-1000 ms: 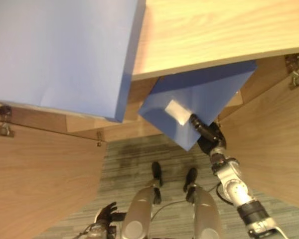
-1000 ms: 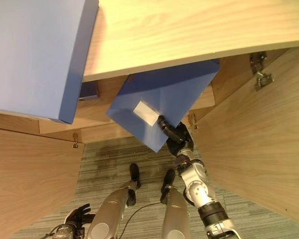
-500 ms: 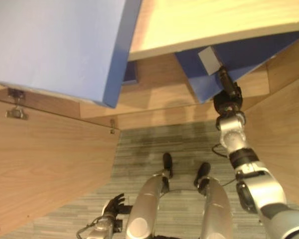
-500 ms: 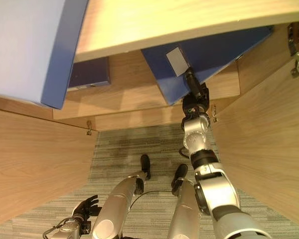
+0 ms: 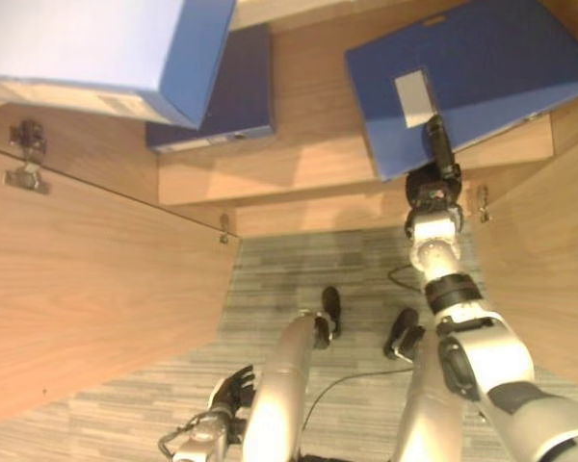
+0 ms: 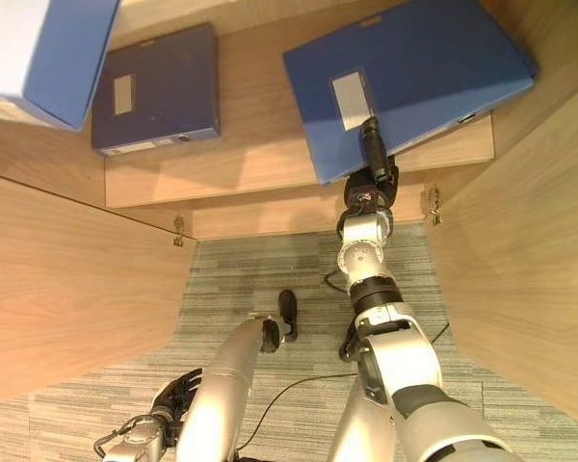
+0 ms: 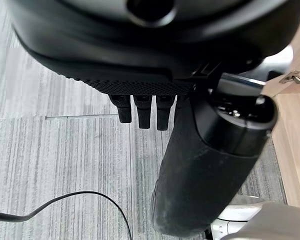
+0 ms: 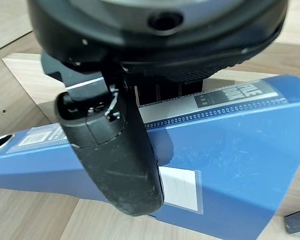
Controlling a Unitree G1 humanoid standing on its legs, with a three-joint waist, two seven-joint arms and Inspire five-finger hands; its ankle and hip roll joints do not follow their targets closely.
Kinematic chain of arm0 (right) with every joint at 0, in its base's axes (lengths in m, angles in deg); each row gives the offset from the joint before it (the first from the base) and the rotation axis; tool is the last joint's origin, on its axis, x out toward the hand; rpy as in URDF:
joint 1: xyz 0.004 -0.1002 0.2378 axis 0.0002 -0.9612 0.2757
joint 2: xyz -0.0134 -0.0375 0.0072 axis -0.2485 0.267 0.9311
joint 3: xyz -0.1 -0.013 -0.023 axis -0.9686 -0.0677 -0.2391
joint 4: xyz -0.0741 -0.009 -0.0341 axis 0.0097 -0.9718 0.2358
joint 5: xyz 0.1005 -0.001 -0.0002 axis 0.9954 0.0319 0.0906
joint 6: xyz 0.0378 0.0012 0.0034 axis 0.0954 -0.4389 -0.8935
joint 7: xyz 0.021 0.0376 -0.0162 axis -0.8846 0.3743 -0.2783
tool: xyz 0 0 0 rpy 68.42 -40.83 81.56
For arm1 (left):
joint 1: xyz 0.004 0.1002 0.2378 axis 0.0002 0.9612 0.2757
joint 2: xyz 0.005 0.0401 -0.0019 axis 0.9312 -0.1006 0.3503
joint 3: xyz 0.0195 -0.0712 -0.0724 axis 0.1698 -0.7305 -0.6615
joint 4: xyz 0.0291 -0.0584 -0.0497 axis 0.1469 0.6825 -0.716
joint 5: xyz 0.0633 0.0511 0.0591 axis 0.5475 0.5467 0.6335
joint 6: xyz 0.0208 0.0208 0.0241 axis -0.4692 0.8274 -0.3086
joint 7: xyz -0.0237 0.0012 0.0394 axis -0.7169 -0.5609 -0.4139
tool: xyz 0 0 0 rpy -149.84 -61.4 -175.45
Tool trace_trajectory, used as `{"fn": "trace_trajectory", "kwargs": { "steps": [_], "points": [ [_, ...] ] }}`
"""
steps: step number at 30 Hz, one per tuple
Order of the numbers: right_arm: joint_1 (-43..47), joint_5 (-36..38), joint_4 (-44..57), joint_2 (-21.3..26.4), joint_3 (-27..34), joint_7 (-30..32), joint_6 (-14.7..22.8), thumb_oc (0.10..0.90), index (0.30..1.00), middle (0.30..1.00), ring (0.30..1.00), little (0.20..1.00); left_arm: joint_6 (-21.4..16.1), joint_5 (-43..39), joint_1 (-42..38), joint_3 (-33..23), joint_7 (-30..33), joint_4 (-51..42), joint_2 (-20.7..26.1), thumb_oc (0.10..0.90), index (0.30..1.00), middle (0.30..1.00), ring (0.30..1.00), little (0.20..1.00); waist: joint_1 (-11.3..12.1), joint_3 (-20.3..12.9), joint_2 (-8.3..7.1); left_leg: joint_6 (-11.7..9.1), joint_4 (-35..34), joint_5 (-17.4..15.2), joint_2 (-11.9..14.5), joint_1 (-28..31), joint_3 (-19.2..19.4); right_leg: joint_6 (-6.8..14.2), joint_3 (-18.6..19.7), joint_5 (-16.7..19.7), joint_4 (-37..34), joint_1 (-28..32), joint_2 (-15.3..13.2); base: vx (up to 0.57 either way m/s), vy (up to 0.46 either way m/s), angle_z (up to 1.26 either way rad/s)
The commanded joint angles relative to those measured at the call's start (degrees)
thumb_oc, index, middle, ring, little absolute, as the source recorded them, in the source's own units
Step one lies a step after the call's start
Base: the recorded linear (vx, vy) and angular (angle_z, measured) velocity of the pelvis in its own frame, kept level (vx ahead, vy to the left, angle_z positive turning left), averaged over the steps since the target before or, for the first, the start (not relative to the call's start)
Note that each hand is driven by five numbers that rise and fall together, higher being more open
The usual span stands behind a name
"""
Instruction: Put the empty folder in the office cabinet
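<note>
Now held tilted above the cabinet shelf rather than outside: blue folder, right hand thumb pinching its near edge; placement nearly done, release pending; left hand hanging loosely open

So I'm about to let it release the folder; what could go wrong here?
The blue folder is held tilted above the cabinet shelf but its near corner juts past the front edge, where the right hand pinches it. Released now, it might tip or slide out. Pushed further in at an angle, it could catch the cabinet's right wall.
</note>
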Motion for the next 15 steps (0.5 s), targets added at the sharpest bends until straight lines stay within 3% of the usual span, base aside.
{"fn": "trace_trajectory", "kwargs": {
  "steps": [1,5,15],
  "points": [
    [11.9,-3.7,11.1,4.2,0.1,-2.0,6.2,0.400,0.300,0.300,0.300,0.300,0.2,-0.9,5.3,3.8,2.1,-3.8,4.3,0.800,0.900,0.900,0.900,0.900,0.8,-0.9,7.62,-0.8,5.7,-10.4,-1.1,3.1,-1.2,3.2,4.0,1.0,-3.9,4.3,-0.1,0.00,0.000,0.00],
    [14.4,-4.0,14.9,4.9,1.9,-0.4,9.4,0.400,0.300,0.300,0.300,0.300,0.4,-1.1,5.8,4.4,2.1,-4.7,4.9,0.800,0.900,0.900,0.900,0.900,1.0,-1.0,8.48,-0.6,5.3,-10.3,-1.8,2.7,-1.6,3.7,4.2,0.9,-3.6,3.9,-0.6,0.01,0.003,0.06],
    [16.2,-4.2,14.0,10.9,2.4,0.3,9.2,0.400,0.300,0.300,0.300,0.300,0.1,-1.6,6.1,4.9,1.7,-5.7,6.3,0.800,0.900,0.900,0.900,0.900,1.7,-1.4,9.05,-0.9,3.6,-9.1,-2.5,1.6,-3.1,4.8,2.8,1.3,-4.3,3.5,-1.2,0.04,-0.011,0.11]
  ]
}}
